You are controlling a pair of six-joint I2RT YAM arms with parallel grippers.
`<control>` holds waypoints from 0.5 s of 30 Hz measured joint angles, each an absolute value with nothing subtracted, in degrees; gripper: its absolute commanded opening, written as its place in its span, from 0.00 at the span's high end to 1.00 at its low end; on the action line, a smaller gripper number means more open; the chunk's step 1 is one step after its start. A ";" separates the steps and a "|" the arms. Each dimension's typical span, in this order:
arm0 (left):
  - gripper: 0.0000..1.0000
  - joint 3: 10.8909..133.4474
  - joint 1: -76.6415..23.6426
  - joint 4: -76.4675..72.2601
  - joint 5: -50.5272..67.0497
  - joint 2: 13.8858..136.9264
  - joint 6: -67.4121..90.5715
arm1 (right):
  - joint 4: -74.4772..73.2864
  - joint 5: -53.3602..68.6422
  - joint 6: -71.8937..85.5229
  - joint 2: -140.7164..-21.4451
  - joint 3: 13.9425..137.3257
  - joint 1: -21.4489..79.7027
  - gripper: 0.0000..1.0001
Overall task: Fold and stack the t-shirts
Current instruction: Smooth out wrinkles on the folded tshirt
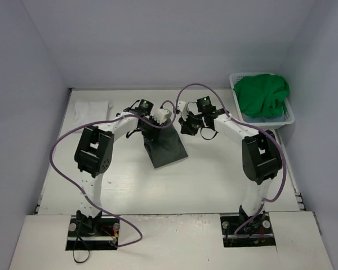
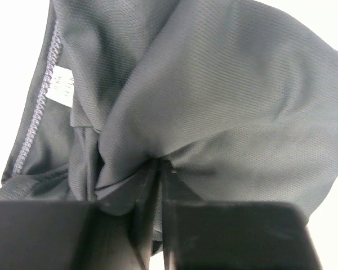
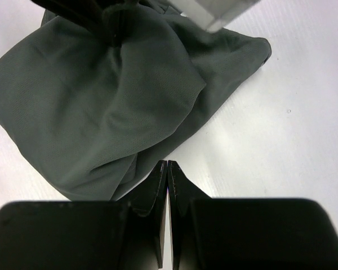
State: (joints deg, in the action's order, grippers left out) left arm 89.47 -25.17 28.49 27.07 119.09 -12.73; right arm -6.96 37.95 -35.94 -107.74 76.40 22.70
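Top external view: the grey shirt (image 1: 166,147) lies crumpled near the middle of the tabletop (image 1: 214,180), its upper part gathered up into the left gripper (image 1: 156,120), its lower part resting on the surface. Left wrist view: the left gripper (image 2: 159,163) pinches a bunch of this cloth, with folds radiating from the pinch. Right wrist view: the right gripper (image 3: 167,164) has its fingers pressed together on nothing, tips just beside the shirt's near edge over bare tabletop. The step in hand appears to be spreading the shirt flat before folding. To do it well, the right gripper would need to part its fingers and take a single layer at a hem or shoulder well apart from the left pinch; the two could then draw the cloth taut and lay it down without creases. Catching several layers at once would probably keep it bunched. The fabric is dark grey, fine-meshed and limp, with a stitched hem (image 2: 38,115) and a small white label (image 2: 59,84). A white shirt (image 1: 92,108) lies folded by the far left corner; a green shirt (image 1: 263,94) fills the basket (image 1: 290,119) at the far right corner
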 measured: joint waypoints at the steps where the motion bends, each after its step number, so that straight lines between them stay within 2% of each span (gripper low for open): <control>1: 0.83 89.01 -24.75 28.32 27.51 118.69 -12.25 | -6.94 37.98 -35.99 -107.74 76.42 22.72 1.00; 3: 0.65 87.72 -24.14 27.92 28.21 117.40 -11.57 | -6.94 38.00 -36.05 -107.74 76.42 22.98 1.00; 4: 0.60 86.76 -23.75 27.75 28.45 116.44 -11.20 | -6.96 38.00 -36.10 -107.74 76.51 23.16 1.00; 7: 0.48 83.94 -21.47 26.57 29.23 112.20 -9.76 | -6.92 38.02 -36.36 -107.74 77.21 23.77 0.89; 8: 0.45 83.05 -20.49 25.52 29.58 110.63 -9.26 | -6.92 38.04 -36.36 -107.74 77.60 23.92 0.82; 9: 0.37 82.28 -19.49 24.77 29.95 108.92 -8.84 | -6.83 38.13 -36.23 -107.74 78.28 24.12 0.74; 15: 0.32 80.55 -14.92 20.51 33.89 98.96 -6.94 | -6.90 38.41 -35.64 -107.74 80.64 24.45 0.66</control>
